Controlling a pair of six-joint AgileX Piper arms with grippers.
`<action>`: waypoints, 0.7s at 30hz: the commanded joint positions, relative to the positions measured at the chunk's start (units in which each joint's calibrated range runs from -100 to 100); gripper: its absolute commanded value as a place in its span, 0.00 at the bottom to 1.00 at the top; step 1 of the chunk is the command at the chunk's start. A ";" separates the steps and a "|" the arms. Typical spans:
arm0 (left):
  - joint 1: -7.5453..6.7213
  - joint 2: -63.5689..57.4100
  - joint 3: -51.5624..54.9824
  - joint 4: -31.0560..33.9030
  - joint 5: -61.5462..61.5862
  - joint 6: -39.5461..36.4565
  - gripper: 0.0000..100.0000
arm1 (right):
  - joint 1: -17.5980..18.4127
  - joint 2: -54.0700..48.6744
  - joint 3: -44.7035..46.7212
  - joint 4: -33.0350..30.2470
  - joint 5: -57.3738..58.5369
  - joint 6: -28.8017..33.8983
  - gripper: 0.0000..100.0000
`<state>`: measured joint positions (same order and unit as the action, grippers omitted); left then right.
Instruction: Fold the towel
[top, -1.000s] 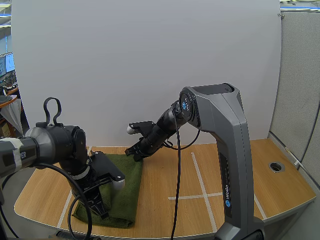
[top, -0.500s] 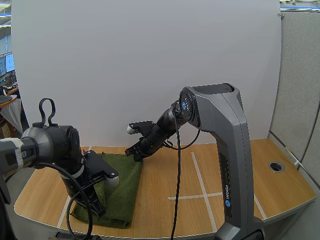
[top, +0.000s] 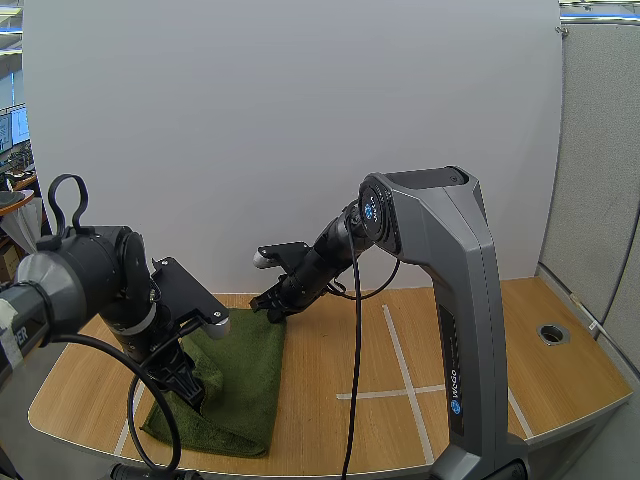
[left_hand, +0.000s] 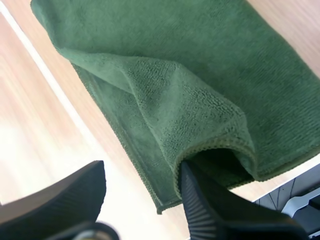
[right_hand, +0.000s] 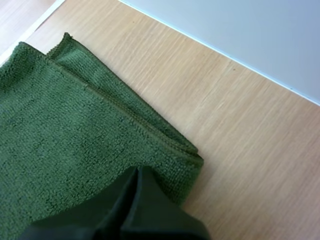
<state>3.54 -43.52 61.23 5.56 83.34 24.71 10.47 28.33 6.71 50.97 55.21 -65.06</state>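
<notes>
A dark green towel (top: 248, 375) lies folded on the left part of the wooden table. My left gripper (top: 190, 392) hovers at the towel's near left edge. In the left wrist view its fingers (left_hand: 142, 202) stand apart and open with nothing between them. One fingertip (left_hand: 210, 205) is beside a loose raised flap of the towel (left_hand: 200, 75). My right gripper (top: 272, 303) rests on the towel's far right corner. There it is a shut dark wedge (right_hand: 135, 197) lying on the towel (right_hand: 65, 125) close to its folded corner.
My grey right arm rises from the table's front, right of the middle. White tape lines (top: 405, 365) cross the wood to the right of the towel. A round hole (top: 551, 333) sits at the far right. The towel's near edge lies close to the table's front edge.
My left gripper has opened and let go of the towel, and its arm has risen and shifted left. The released flap is still raised. The right arm has not moved.
</notes>
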 joint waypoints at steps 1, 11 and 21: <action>0.08 -0.44 -0.57 5.09 0.78 -3.05 0.75 | -0.03 -0.29 -0.20 -0.59 0.14 -0.54 0.00; 0.08 -0.44 -2.49 15.47 2.14 -8.35 0.75 | -0.03 -0.29 -0.20 -0.59 0.14 -0.54 0.00; 0.08 -0.44 -11.06 15.03 12.49 -10.54 0.75 | -0.03 -0.29 -0.20 -0.59 0.14 -0.54 0.00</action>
<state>3.54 -43.52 53.50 20.79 91.46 15.41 10.47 28.33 6.71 50.93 55.21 -65.06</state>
